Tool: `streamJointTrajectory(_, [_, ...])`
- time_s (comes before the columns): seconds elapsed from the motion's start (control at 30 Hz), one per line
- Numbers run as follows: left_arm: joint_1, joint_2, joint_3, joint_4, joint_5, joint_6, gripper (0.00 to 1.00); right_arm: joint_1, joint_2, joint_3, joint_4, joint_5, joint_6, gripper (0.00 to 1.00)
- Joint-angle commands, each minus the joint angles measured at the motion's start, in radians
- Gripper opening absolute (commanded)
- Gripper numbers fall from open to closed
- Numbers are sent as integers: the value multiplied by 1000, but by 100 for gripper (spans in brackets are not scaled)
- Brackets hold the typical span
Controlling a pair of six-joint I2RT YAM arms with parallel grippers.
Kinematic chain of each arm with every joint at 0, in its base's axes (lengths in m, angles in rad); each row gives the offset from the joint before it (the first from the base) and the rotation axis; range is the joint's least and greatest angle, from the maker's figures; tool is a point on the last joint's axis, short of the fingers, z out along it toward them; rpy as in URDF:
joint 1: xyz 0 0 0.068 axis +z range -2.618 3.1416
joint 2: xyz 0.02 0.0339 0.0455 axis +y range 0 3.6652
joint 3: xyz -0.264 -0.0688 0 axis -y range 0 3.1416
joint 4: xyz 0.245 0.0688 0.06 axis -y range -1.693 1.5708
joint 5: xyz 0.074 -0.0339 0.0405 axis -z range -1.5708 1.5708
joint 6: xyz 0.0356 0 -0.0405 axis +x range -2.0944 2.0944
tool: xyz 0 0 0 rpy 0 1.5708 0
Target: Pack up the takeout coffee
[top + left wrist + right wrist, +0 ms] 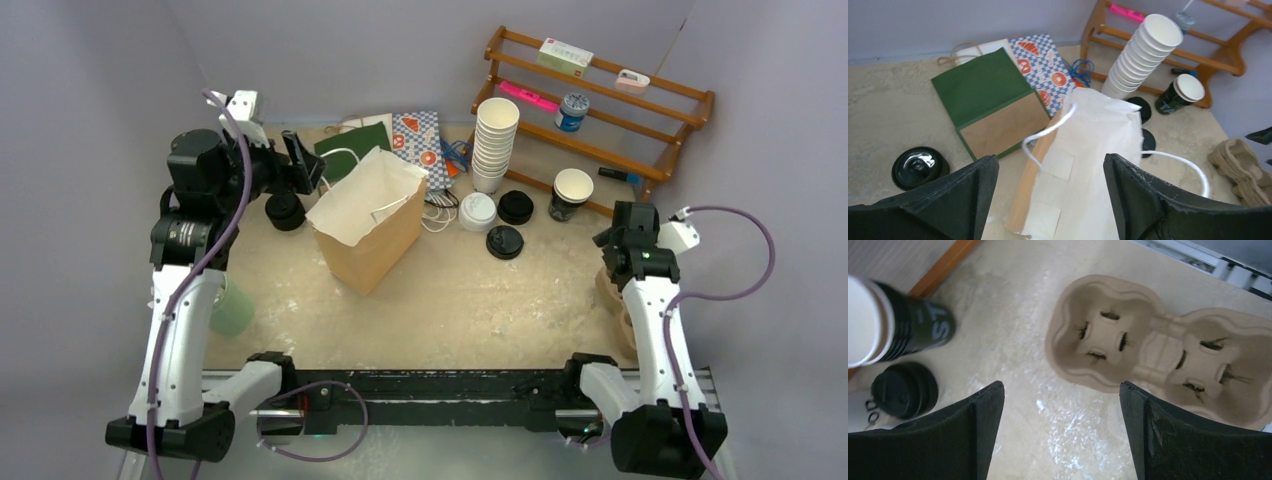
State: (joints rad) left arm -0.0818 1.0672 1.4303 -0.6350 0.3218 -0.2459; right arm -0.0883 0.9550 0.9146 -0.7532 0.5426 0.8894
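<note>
Closest in the overhead view, the left arm (pixel 180 330) rises from its base at the near edge of the table (pixel 470 300) and folds at the elbow toward the right. This puts the left gripper (pixel 298 168) at the open mouth of the upright brown paper bag (pixel 370 225). The right arm (pixel 652 330) stands nearly straight up, with the right gripper (pixel 620 238) pointing down over a pulp cup carrier (pixel 608 292). A short stack of white lids (pixel 478 211) stands on the table right of the bag, just beside two black lids (pixel 515 207). A third black lid (pixel 285 210) lies left of the bag, near the left gripper, and from this height I cannot tell which of them caps a cup. In the left wrist view the left gripper (pixel 1048 165) has its jaws spread wide above the bag (pixel 1088 150), gripping nothing, and the third black lid (pixel 919 166) sits off to the left. In the right wrist view the right gripper (pixel 1060 390) is likewise spread wide and empty. It hangs above bare table beside the carrier (pixel 1158 345), with a dark lidless cup (pixel 918 327) and one of the black lids (pixel 904 389) at the left.
</note>
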Motion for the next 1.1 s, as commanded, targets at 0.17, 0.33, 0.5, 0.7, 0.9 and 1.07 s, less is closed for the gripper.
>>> streamJointTrajectory(0.17, [-76,-82,17,168,231,-117,77,-175,-10,-114,10,84,79,85])
streamJointTrajectory(0.33, [-228,-53,15,253,219,-157,73,-241,43,-135,54,54,52,86])
streamJointTrajectory(0.5, [-477,24,25,272,79,-136,72,-283,68,-152,73,52,17,89])
streamJointTrajectory(0.7, [-759,142,60,293,-96,-75,72,-298,54,-207,98,39,15,90])
streamJointTrajectory(0.9, [-848,217,77,319,-137,-41,73,-301,63,-246,143,-35,16,83])
streamJointTrajectory(1.07, [-858,226,45,370,-88,-28,73,-302,105,-246,146,-96,-5,76])
